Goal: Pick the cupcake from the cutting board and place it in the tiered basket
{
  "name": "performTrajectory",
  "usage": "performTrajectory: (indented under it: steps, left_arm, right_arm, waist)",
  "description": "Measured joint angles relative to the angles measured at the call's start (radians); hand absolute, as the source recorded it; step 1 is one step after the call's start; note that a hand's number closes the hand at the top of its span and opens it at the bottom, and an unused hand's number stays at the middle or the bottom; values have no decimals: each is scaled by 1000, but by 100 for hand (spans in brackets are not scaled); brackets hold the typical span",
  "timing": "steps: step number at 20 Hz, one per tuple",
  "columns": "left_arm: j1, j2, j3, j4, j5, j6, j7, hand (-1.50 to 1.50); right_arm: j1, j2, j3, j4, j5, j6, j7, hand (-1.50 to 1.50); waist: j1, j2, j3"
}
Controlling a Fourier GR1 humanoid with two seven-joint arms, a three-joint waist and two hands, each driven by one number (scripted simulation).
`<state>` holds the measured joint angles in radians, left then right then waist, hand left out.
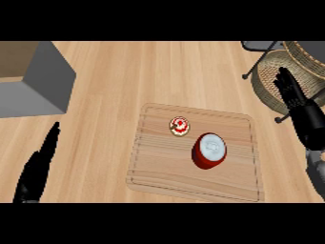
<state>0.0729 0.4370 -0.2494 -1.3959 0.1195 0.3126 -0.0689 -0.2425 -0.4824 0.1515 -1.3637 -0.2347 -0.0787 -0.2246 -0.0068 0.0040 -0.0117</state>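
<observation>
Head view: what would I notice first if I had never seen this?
A little cupcake and a red bowl sit together on the board in the middle. At the top right stands a wicker basket, with the right robot hand open in front of it.

Even, bright, soft light covers the pale wooden counter [157, 71]; no glare, and shadows are barely visible.

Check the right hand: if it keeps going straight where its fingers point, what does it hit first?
Most likely the tiered basket. The right hand has straight fingers aimed up-view and slightly left, with the tips already overlapping the wicker rim. Height is unclear from one view, so it might pass over the rim instead.
</observation>
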Motion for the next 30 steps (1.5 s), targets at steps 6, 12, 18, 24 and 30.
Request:
performTrajectory:
  steps: [6,12,18,24,30]
  left_arm:
    - [-23,-76,5,-5,-5,33,20,0]
    - [-29,-129,9,-10,14,58,43,0]
    - [-26,-161,15,-6,2,63,49,0]
    - [-11,-163,23,-16,4,57,48,0]
    - [-12,-165,19,-21,-5,56,59,0]
  right_arm:
    - [-168,44,-9,-82,46,-69,92,150]
    - [-161,161,-109,-46,100,-393,199,-150]
    - [-84,202,-62,-227,139,-458,295,-150]
    - [-58,53,97,-326,224,-324,587,-150]
    - [-149,-92,256,-425,346,-163,919,-150]
  waist:
    - [13,-7,13]
    - [2,-13,8]
    - [0,-13,17]
    - [-4,-17,14]
    - [1,-19,12]
